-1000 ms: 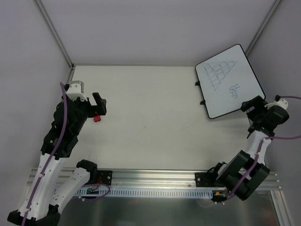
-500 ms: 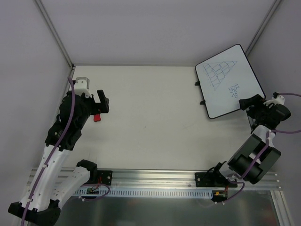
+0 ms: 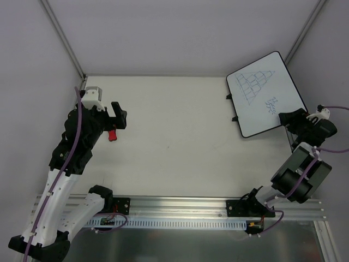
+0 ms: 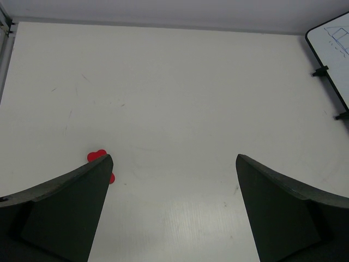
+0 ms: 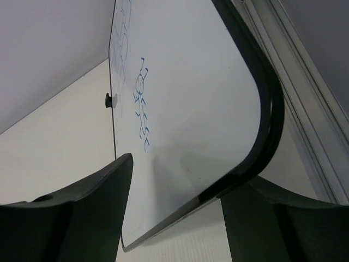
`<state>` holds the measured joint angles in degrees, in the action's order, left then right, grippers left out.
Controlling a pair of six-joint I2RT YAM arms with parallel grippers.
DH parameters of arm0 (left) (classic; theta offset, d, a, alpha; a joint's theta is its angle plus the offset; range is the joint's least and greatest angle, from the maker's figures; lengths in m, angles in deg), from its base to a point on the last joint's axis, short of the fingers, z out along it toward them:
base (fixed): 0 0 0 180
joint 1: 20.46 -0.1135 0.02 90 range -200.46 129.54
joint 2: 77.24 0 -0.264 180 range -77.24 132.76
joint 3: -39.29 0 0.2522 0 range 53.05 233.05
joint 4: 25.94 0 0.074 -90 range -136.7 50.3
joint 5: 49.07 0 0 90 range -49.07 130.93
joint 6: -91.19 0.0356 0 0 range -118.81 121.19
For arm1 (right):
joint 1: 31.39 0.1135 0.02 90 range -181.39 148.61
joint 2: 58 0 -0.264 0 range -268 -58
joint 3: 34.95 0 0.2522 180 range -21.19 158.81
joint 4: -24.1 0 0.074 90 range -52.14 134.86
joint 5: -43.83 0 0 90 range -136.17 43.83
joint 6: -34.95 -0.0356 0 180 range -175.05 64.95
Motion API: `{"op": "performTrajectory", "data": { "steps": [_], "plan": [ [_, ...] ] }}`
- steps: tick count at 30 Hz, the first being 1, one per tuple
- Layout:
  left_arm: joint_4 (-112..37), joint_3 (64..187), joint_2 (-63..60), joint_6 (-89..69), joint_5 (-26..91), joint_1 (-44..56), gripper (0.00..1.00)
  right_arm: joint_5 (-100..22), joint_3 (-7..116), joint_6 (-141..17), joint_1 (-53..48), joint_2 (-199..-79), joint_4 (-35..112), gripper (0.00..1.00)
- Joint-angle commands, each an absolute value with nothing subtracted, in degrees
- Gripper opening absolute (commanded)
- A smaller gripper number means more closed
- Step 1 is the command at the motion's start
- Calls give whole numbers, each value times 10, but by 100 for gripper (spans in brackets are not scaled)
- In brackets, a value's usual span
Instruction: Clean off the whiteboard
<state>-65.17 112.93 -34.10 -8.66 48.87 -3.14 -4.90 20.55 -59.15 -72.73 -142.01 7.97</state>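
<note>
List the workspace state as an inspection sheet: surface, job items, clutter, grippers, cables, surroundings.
Surface: white table, faint scuffs.
Job's things: whiteboard at the far right corner, blue drawings not erased; red eraser on the table at left.
Clutter: nothing seen.
Grippers: left gripper open above the table, eraser beside one finger; right gripper astride the whiteboard's near corner, grip unclear.
Cables: purple cables along both arms.
Surroundings: white walls; metal rail at the near edge.

Whiteboard [image 3: 267, 95] far right; eraser [image 3: 113, 136] left.
</note>
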Motion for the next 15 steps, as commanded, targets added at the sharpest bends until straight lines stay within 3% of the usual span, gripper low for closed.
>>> {"op": "performTrajectory", "data": {
  "steps": [1, 15],
  "plan": [
    [-631, 1153, -336, -87, 478, -26, 99, -25, 233, -611, -728, -1431, 13, 65],
    [-631, 1158, -313, -87, 466, -26, 99, -3, 246, -644, -722, -1484, -41, 52]
  ]
}}
